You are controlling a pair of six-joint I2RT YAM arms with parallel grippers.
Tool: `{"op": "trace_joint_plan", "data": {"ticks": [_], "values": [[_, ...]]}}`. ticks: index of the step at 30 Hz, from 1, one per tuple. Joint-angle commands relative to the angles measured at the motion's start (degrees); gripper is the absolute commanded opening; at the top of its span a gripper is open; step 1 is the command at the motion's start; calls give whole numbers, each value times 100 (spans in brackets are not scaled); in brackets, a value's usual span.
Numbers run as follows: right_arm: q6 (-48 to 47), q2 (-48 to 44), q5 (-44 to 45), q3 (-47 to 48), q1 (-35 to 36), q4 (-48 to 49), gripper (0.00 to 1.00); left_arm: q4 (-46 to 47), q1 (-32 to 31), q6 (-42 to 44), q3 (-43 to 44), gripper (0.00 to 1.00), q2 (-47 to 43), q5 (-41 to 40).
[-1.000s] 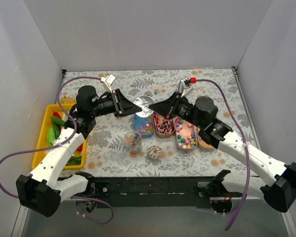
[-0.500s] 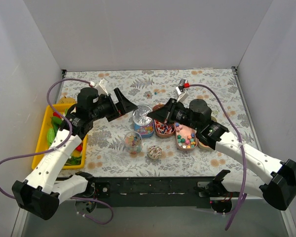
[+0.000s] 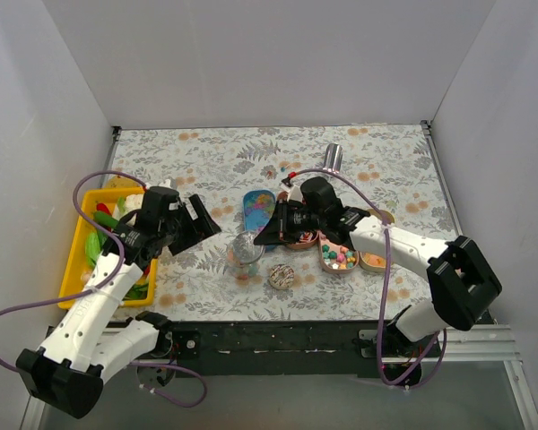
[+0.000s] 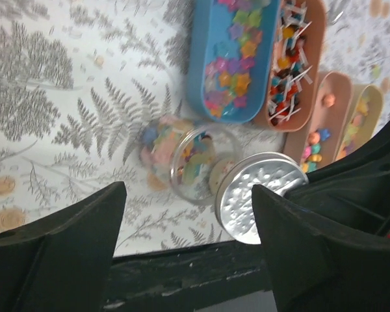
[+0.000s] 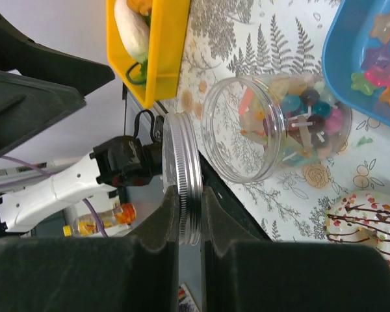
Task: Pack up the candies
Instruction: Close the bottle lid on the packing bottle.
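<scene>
The candies lie in a blue oval tray [image 3: 258,207] and three pinkish trays [image 3: 337,256], and several fill a clear open jar [image 3: 245,253] [image 4: 188,159] [image 5: 273,127]. My right gripper [image 3: 265,235] [image 5: 190,214] is shut on a silver screw lid [image 5: 182,175] [image 4: 260,195], held tilted just above the jar's mouth. My left gripper [image 3: 197,226] [image 4: 188,253] is open and holds nothing, left of the jar and looking down on it.
A yellow bin [image 3: 82,235] of toy vegetables stands at the left edge, under the left arm. A frosted donut [image 3: 281,276] lies near the front by the jar. A small metal can [image 3: 332,157] stands at the back.
My left gripper opened, let go of the lid and pulled back to the left. My right gripper carried the lid forward and down to the jar, uncovering the blue tray.
</scene>
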Motion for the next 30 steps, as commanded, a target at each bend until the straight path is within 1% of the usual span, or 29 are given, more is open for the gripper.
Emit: {"op": "trace_joint_plan", "data": {"ticks": [1,4,8,13,18,21,22,25,30], "values": [[-258,153,-579,337,-24,-10,1,-433,-8,63,-344,72,-151,455],[-468,311,-579,390,-33,-168,2,-372,-8,125,-608,68,-81,729],[-610,522,-596,364,-42,-257,3,-39,-8,160,-863,67,-1,1167],[-715,671,-543,285,-59,-213,4,594,-8,345,-1092,68,104,1573],[-786,917,-509,363,-50,-98,5,824,-8,459,-1224,70,95,1705],[-856,1041,-430,478,-50,-195,9,841,-8,512,-1312,70,209,1775],[-873,1041,-403,478,-59,-204,14,859,-8,521,-1364,70,236,1828],[-917,1102,-315,495,-50,-248,20,876,-8,503,-1426,70,367,1846],[-996,1181,-210,495,-50,-274,22,894,-8,459,-1487,66,561,1854]]}}
